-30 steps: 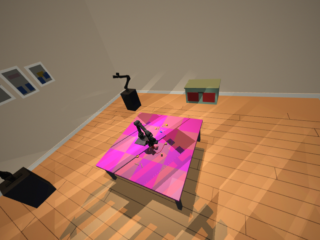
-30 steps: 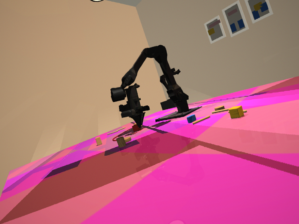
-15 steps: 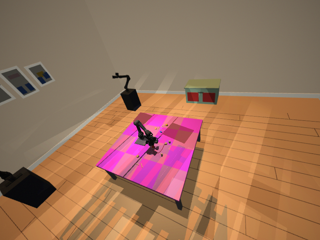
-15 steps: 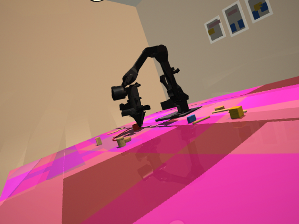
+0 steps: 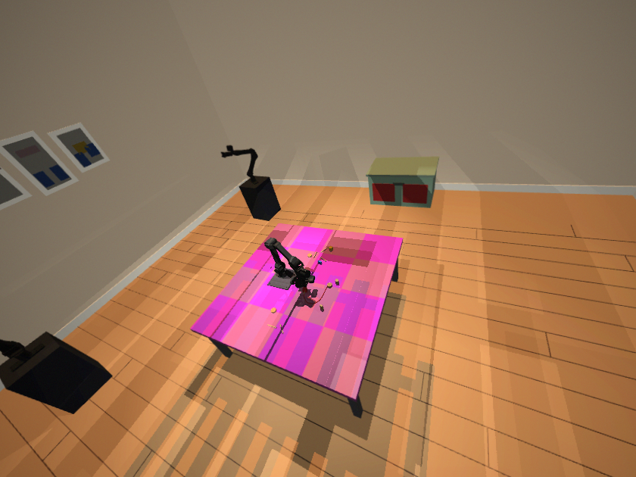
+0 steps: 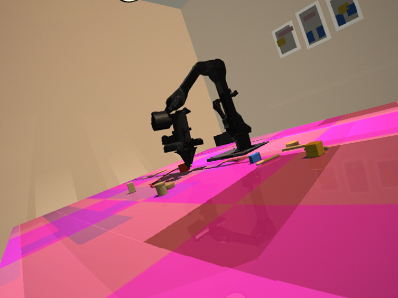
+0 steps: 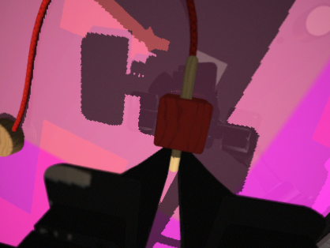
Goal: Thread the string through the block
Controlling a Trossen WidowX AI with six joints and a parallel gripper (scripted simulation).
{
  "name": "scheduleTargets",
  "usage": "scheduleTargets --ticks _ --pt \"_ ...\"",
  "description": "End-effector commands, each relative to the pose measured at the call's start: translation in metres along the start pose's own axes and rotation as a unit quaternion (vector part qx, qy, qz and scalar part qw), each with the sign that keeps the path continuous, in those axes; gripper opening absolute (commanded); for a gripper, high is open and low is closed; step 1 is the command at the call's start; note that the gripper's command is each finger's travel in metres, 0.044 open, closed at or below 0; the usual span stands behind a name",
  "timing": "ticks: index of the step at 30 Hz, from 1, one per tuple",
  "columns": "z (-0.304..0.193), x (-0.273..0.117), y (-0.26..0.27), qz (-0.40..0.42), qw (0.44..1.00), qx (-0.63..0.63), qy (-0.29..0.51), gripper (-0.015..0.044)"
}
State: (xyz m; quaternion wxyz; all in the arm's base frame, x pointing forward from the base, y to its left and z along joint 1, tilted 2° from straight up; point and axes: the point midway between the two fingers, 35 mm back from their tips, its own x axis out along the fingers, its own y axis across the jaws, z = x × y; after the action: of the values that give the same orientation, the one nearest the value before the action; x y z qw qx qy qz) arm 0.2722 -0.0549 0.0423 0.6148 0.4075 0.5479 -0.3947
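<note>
Fig.: threading stage, mid-task. The table [image 5: 328, 349] [image 6: 238, 266] [image 7: 79, 146] carries the arm [image 5: 294, 261] [image 6: 218, 73], bent over w/ its gripper [image 5: 303, 288] [image 6: 189, 166] [image 7: 175, 151] pointing down by the red block [image 5: 303, 290] [image 6: 183, 167] [image 7: 183, 123]. Apart from this work lie distractors, e.g. the yellow block [image 5: 330, 248] [image 6: 314, 149] and the smaller blue block [image 5: 319, 262] [image 6: 254, 158].

The wooden button [image 5: 328, 285] [image 6: 170, 185] [image 7: 9, 138] anchors the red string [image 5: 324, 294] [image 6: 165, 177] [image 7: 193, 31], whose other end meets the stick [image 7: 189, 79] (wrist view). The stick spans the block: string end out at the far side, pale tip out at the near side, by the fingertips.

Gripper: nearly closed, w/ the stick's emergent end pinched, approx. at its tip.

Step in hand (judged): insertion done, pull-through beginning; string not yet in the hole. Next: draw the stick straight along the hole's axis, away from the string side, until its tail clears & string follows; regrip farther along if req'd. Risks: slipping off the short exposed end, or dragging/tipping the block via sideways pull. Remaining: set stick down away from block, open fully, withdraw, let all settle.
</note>
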Motion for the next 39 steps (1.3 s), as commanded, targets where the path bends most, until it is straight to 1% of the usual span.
scheduleTargets --ticks 1,39 --pt "-0.006 0.002 -0.003 -0.001 1.000 0.004 0.001 0.0000" --pt "-0.049 0.004 0.007 0.028 0.999 0.029 -0.004 0.0000"
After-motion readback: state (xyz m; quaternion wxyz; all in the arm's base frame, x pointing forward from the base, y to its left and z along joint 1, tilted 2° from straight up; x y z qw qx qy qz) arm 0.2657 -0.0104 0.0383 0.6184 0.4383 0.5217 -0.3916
